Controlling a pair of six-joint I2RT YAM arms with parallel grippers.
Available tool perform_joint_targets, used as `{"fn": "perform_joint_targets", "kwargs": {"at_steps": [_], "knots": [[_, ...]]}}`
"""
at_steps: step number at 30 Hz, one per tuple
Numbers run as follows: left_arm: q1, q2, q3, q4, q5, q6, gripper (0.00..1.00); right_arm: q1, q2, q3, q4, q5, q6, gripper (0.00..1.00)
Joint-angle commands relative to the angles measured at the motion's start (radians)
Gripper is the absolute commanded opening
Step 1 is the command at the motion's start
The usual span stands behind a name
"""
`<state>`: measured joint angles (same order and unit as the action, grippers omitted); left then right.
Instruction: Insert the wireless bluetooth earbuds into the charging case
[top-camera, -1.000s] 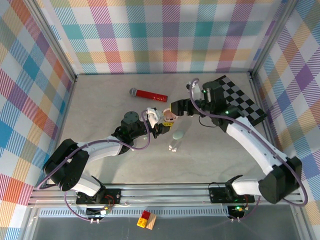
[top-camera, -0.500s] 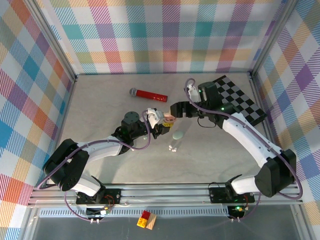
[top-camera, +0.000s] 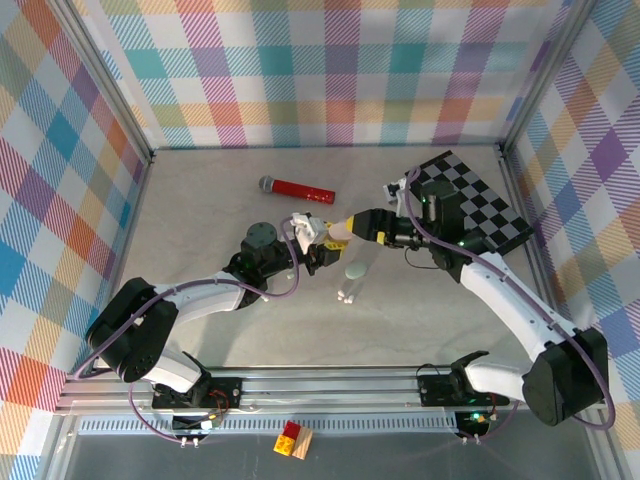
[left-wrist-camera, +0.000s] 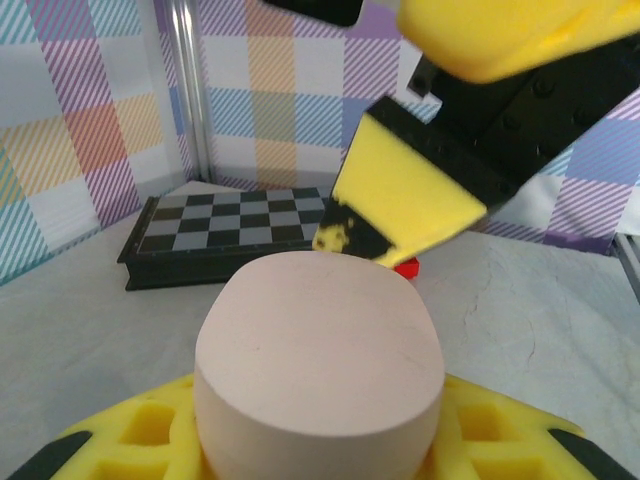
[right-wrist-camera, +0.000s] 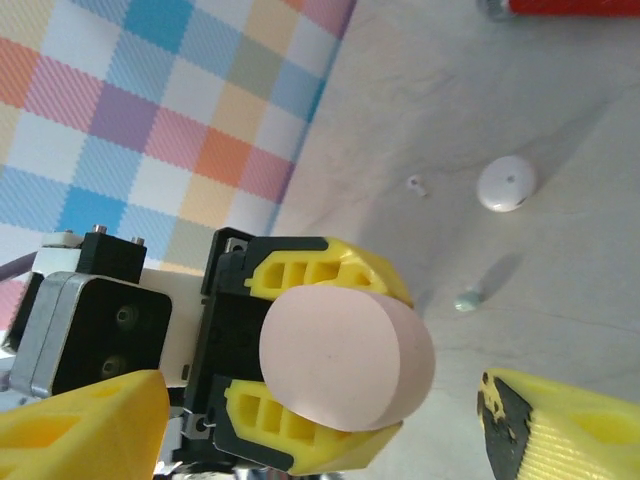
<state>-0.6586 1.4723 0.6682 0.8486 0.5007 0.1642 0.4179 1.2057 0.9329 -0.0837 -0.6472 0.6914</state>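
Now left gripper (top-camera: 318, 245) pinches pink case (right-wrist-camera: 345, 355); right gripper (top-camera: 351, 226), jaws wide, faces it head-on, just beside. Earbuds (right-wrist-camera: 466, 299) loose on table (top-camera: 230, 210) below.

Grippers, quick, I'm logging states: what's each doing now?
Left gripper: shut on the pink case.
Right gripper: open, jaws either side of that case.

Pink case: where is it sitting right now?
In the top view the pink case is near mid-table, clamped in the left pincer, nearer than the red microphone. The open right pincer hovers close at its right.
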Motion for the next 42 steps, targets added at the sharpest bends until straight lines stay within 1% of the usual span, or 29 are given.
{"fn": "perform_joint_targets", "kwargs": {"at_steps": [1, 3, 6, 10, 11, 14, 17, 21, 24, 27, 29, 31, 35, 36, 39, 42], "knots": [[0.007, -0.013, 0.034, 0.081, 0.03, -0.038, 0.34, 0.002, 0.036, -0.053, 0.236, -0.082, 0.203, 0.79], [0.007, -0.017, 0.037, 0.089, 0.036, -0.047, 0.34, 0.002, 0.067, -0.088, 0.352, -0.109, 0.288, 0.77], [0.007, -0.024, 0.037, 0.087, 0.034, -0.05, 0.34, 0.003, 0.11, -0.095, 0.421, -0.138, 0.341, 0.75], [0.007, -0.026, 0.037, 0.068, 0.027, -0.039, 0.34, 0.004, 0.134, -0.099, 0.488, -0.168, 0.378, 0.63], [0.007, -0.025, 0.037, 0.067, 0.025, -0.038, 0.34, 0.003, 0.136, -0.098, 0.492, -0.169, 0.386, 0.61], [0.007, -0.021, 0.039, 0.069, 0.018, -0.041, 0.34, 0.003, 0.135, -0.092, 0.457, -0.156, 0.381, 0.48], [0.007, -0.014, 0.043, 0.064, 0.015, -0.043, 0.34, 0.002, 0.135, -0.094, 0.452, -0.149, 0.384, 0.37], [0.007, -0.014, 0.046, 0.05, 0.01, -0.04, 0.34, 0.002, 0.135, -0.101, 0.482, -0.15, 0.402, 0.29], [0.007, -0.015, 0.05, 0.032, 0.013, -0.037, 0.38, 0.002, 0.131, -0.098, 0.461, -0.138, 0.377, 0.24], [0.007, -0.017, 0.047, 0.028, 0.01, -0.033, 0.44, 0.002, 0.115, -0.095, 0.402, -0.098, 0.325, 0.19], [0.007, -0.021, 0.044, 0.021, 0.009, -0.028, 0.57, 0.001, 0.103, -0.095, 0.376, -0.066, 0.297, 0.18], [0.007, -0.025, 0.039, 0.014, 0.008, -0.028, 0.68, 0.0, 0.093, -0.094, 0.329, -0.026, 0.256, 0.18], [0.008, -0.051, 0.02, -0.025, 0.014, -0.022, 0.88, -0.008, 0.082, -0.097, 0.198, 0.105, 0.154, 0.18], [0.008, -0.057, 0.015, -0.039, 0.01, -0.019, 0.91, -0.012, 0.084, -0.099, 0.172, 0.139, 0.134, 0.18], [0.01, -0.093, -0.004, -0.103, 0.0, -0.01, 0.98, -0.038, 0.106, -0.134, 0.138, 0.228, 0.084, 0.18], [0.012, -0.132, -0.022, -0.169, -0.004, 0.002, 1.0, -0.079, 0.141, -0.192, 0.162, 0.291, 0.068, 0.18]]}}
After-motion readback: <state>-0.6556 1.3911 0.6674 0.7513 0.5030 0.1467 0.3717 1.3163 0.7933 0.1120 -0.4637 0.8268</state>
